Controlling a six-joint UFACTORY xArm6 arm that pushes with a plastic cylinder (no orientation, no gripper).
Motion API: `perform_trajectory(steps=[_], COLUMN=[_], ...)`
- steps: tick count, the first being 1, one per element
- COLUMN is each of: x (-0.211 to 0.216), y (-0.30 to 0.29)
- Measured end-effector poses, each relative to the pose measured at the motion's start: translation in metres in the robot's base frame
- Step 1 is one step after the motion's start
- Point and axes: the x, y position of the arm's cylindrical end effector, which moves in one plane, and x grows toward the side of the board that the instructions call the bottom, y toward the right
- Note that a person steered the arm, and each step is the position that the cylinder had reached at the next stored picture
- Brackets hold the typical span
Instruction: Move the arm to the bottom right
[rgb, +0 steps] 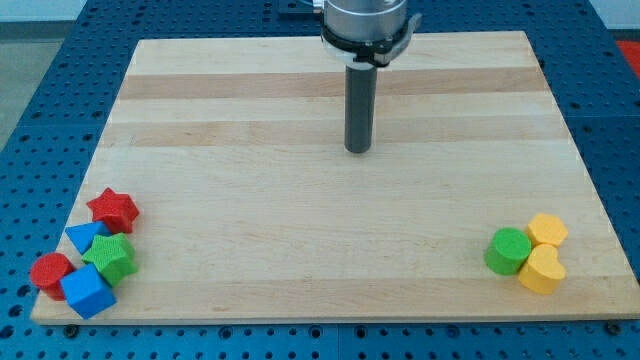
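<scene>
Broadly, we list what we see, from largest to smallest.

Worktop: we see a pale wooden board (300, 250) lying on a blue perforated surface (40, 100); it fills most of the view.

Arm: our arm comes down from the view's top centre, a metal collar (366, 25) and below it a straight dark rod (359, 105).

Hand: we carry none, only the rod, so there is nothing to stand wide, narrow or holding.

My tip: my tip (359, 150) rests on the upper middle of the worktop, well apart from every block, above and to the view's left of the yellow and green group, above and to the view's right of the other cluster.

Bottom right group: we see a green cylinder (508, 250), with a yellow hexagonal block (547, 230) just beside it on the upper right and a yellow heart-like block (542, 270) on the lower right; the three are packed close together.

Bottom left cluster: we see a red star (112, 209) at the top, a blue triangle (84, 236) just under it, a green star-like block (110, 257) to the view's right of that, a red cylinder (50, 271) at the far left edge, and a blue cube (87, 291) lowest; all are huddled together.
</scene>
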Motion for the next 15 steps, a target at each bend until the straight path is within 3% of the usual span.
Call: perform_trajectory(steps=[2, 4, 5, 8, 10, 11, 12, 14, 15], x=[0.120, 0.194, 0.194, 0.190, 0.121, 0.105, 0.116, 0.125, 0.162], y=[0.000, 0.009, 0.033, 0.180, 0.174, 0.136, 0.142, 0.252, 0.274])
